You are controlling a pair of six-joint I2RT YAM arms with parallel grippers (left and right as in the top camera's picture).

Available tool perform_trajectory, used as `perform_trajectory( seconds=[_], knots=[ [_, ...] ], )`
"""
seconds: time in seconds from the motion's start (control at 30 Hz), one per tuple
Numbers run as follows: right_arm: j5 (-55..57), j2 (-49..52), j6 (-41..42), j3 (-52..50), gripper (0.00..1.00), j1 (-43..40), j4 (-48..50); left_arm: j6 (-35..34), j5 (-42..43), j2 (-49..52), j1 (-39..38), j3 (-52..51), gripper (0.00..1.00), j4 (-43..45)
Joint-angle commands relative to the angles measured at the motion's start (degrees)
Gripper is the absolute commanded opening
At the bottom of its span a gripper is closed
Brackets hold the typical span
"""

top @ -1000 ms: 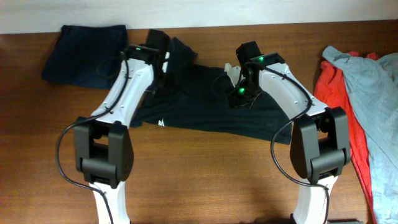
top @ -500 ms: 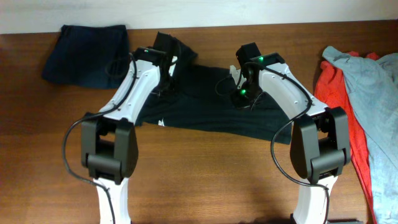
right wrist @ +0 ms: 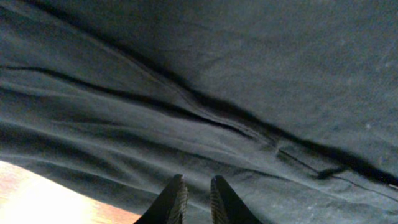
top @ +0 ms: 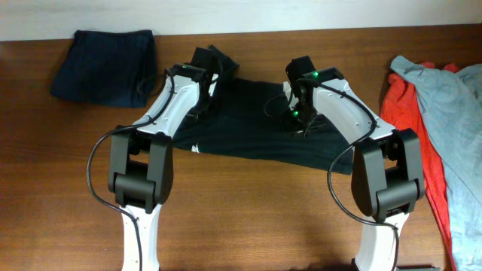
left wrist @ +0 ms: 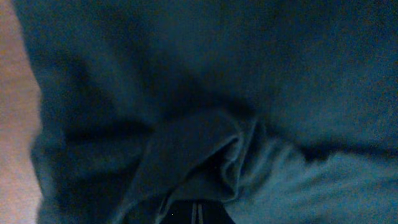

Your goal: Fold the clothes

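On bench (top: 248, 218) middle, black short-sleeved cloth T-shirt (top: 241, 128) lies mostly spread. Since second ago left pincer (top: 205, 64), pinching bunched sleeve fold, has moved inward: sleeve fold-in seems underway. On cloth, right pincer (right wrist: 194, 200) fingers nearly together; grip cannot tell.

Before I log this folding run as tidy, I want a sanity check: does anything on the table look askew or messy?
Yes. The black T-shirt lies skewed, with one sleeve bunched up at the left end effector. At the right edge, the red garment and grey-blue garment sit in a crumpled heap.
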Motion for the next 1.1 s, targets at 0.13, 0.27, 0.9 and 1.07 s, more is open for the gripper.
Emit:
perform_trajectory(
  seconds=[0.13,0.27,0.9,1.07],
  knots=[
    [1.4,-1.2,0.9,-0.4,0.19,0.4,0.0,7.0,-2.4,0.4,0.1,-0.1,0.01,10.6],
    [1.4,-1.2,0.9,-0.4,0.20,0.4,0.0,7.7,-4.2,0.4,0.0,-0.1,0.01,14.8],
    [0.1,-1.2,5.4,8.5,0.47,-6.8,-2.8,6.8,3.0,0.4,1.4,21.8,0.40,13.5],
    [0.0,-1.2,5.4,10.4,0.54,-11.6,-3.0,6.7,2.9,1.1,2.3,22.6,0.44,18.0]
  ],
)
